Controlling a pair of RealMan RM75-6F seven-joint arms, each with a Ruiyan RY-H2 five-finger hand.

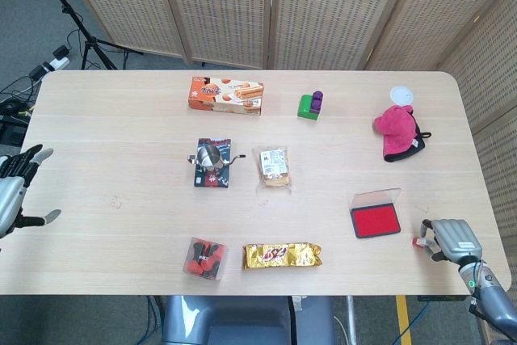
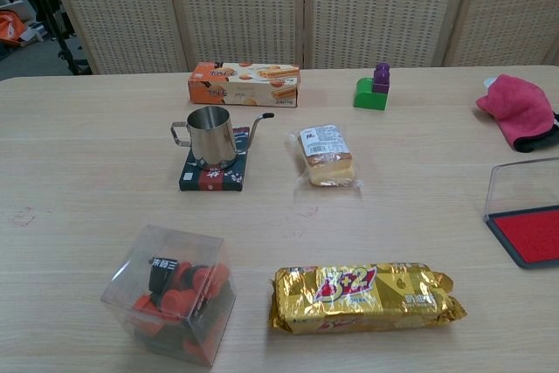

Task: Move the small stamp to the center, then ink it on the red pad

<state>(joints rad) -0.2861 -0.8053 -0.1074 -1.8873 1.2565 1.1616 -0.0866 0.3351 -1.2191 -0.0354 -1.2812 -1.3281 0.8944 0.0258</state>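
Note:
The small stamp [image 1: 418, 241], red and white, lies near the table's front right edge in the head view. My right hand [image 1: 454, 240] is curled around it from the right, with its fingertips on the stamp. The red ink pad [image 1: 376, 220] sits just left of the stamp with its clear lid tipped up behind it. In the chest view the red pad [image 2: 531, 233] is at the right edge. My left hand [image 1: 12, 191] hovers off the table's left edge with its fingers spread and nothing in it. Neither hand shows in the chest view.
On the table are an orange biscuit box [image 1: 227, 95], a steel pitcher on a coaster [image 1: 212, 157], a wrapped cake [image 1: 274, 166], a gold snack pack [image 1: 283, 254], a clear box of red pieces [image 1: 206, 258], green and purple blocks [image 1: 309, 105] and a pink cloth [image 1: 397, 132].

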